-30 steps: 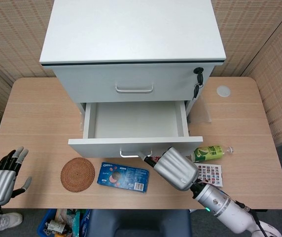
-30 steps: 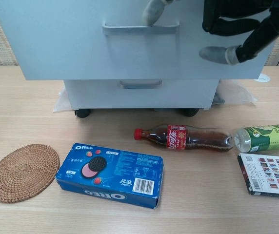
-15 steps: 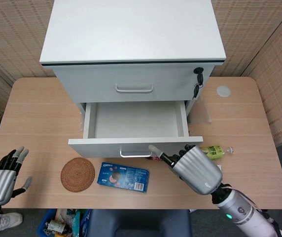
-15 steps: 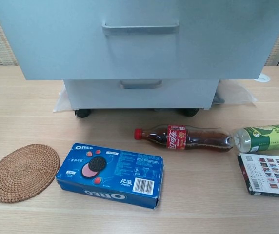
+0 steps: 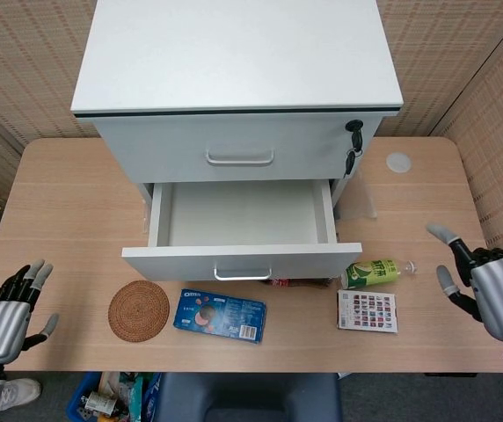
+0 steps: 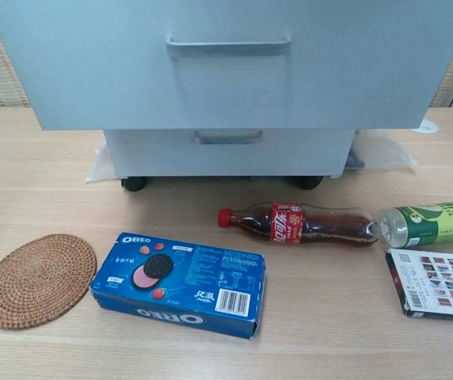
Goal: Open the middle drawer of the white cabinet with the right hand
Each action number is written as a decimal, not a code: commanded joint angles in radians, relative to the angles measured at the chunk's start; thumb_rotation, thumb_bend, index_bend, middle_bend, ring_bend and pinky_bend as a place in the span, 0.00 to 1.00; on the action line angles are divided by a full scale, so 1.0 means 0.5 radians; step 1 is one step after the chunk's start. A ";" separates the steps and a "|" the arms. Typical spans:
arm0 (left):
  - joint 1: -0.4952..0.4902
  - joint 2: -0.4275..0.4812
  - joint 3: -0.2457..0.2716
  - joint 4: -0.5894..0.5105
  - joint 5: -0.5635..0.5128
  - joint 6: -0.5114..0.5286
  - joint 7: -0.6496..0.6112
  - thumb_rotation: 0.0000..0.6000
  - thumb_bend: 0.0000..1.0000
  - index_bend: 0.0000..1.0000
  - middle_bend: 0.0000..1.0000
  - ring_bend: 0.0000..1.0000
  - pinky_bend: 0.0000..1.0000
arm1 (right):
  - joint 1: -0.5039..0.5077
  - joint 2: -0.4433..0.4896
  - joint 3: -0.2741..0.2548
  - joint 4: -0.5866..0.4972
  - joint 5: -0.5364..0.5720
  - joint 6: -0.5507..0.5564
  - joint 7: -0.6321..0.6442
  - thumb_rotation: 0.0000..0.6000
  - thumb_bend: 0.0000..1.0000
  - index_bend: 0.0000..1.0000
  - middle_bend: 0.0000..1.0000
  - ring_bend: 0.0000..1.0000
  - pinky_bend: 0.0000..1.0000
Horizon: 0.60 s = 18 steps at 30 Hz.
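Observation:
The white cabinet [image 5: 238, 66] stands at the back of the table. Its middle drawer [image 5: 241, 214] is pulled out and shows an empty inside; the drawer front with its metal handle [image 5: 242, 273] faces me, and the same handle [image 6: 228, 45] fills the top of the chest view. My right hand [image 5: 496, 286] hovers at the table's right edge with fingers spread, holding nothing, well away from the drawer. My left hand [image 5: 7, 309] hovers at the front left corner, fingers apart and empty. Neither hand shows in the chest view.
Below the drawer lie a woven coaster [image 5: 138, 309], a blue Oreo box [image 5: 220, 315], a cola bottle [image 6: 298, 223], a green bottle [image 5: 373, 272] and a picture card box [image 5: 368, 310]. A white disc [image 5: 398, 163] sits at the back right. Keys [image 5: 353, 141] hang by the top drawer.
My right hand has let go of the middle drawer's handle and swung away to the table's right edge. The drawer stays pulled out. The left hand has not moved.

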 commanded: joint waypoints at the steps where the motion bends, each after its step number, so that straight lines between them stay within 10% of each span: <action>1: 0.000 -0.002 -0.002 -0.003 -0.001 0.003 0.004 1.00 0.34 0.02 0.00 0.02 0.12 | -0.125 -0.063 -0.023 0.256 0.216 -0.040 0.186 1.00 0.39 0.24 0.68 0.68 0.81; 10: 0.009 -0.030 -0.018 0.014 0.048 0.081 0.037 1.00 0.34 0.02 0.00 0.02 0.12 | -0.239 -0.381 -0.051 0.754 0.270 -0.163 0.381 1.00 0.33 0.17 0.26 0.24 0.42; 18: 0.014 -0.034 -0.024 -0.006 0.057 0.104 0.053 1.00 0.34 0.02 0.00 0.02 0.12 | -0.317 -0.523 -0.077 0.930 0.205 -0.178 0.511 1.00 0.31 0.13 0.20 0.19 0.36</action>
